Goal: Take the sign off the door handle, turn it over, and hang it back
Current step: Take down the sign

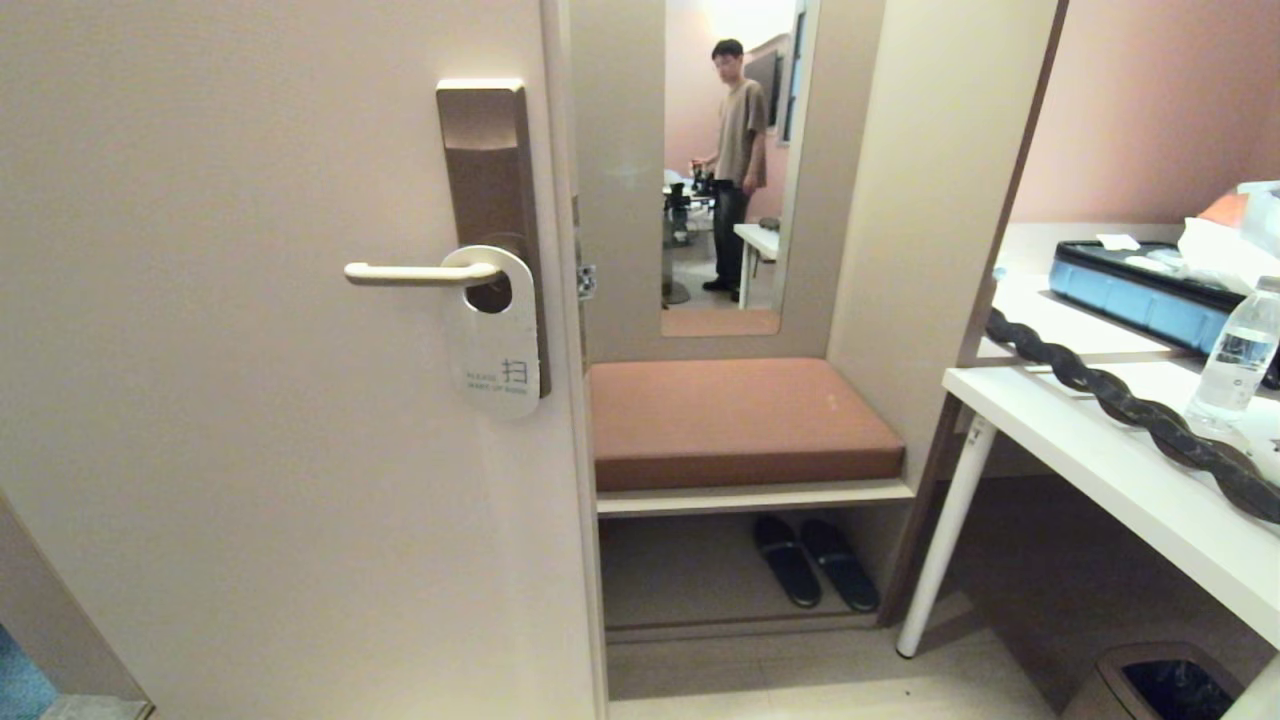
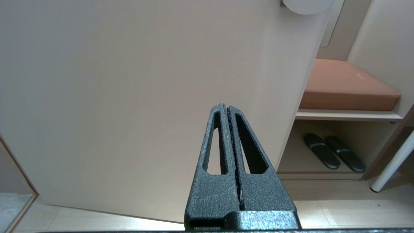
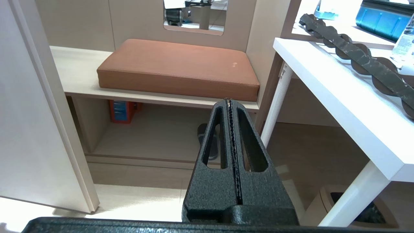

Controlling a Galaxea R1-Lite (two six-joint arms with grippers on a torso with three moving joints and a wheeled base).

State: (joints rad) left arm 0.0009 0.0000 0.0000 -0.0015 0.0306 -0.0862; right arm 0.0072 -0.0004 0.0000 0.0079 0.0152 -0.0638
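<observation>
Sign (image 1: 497, 345) hangs on the door handle (image 1: 415, 272), white side out, blue-grey "PLEASE MAKE UP ROOM" text near its lower end. Handle lever passes through the sign's hole; sign sits at the plate end of the lever and lies against the bronze-brown plate (image 1: 490, 170), overlapping its lower part. Lever is horizontal, curved free end pointing away from the door edge. Door (image 1: 250, 450) fills the left half of the head view. Neither arm shows in the head view. Left gripper (image 2: 228, 108) is fully closed with fingers pressed together, nothing between them; it points at the lower door panel, well below the sign, whose rounded bottom edge just shows in the left wrist view. Right gripper (image 3: 229, 101) is also fully closed and empty, pointing at the bench alcove beside the door, not at the door. In the alcove: brown cushion (image 1: 740, 420) on a shelf, pair of dark slippers (image 1: 815, 560) on the floor under it, tall mirror (image 1: 730, 160) above. The mirror reflects a person (image 1: 738, 160) standing in the room. To the right, a white table (image 1: 1100, 470) carries a dark twisted band (image 1: 1130, 410), a water bottle (image 1: 1235, 360) and a blue case (image 1: 1140, 290). Bin (image 1: 1170, 685) on the floor under the table.
</observation>
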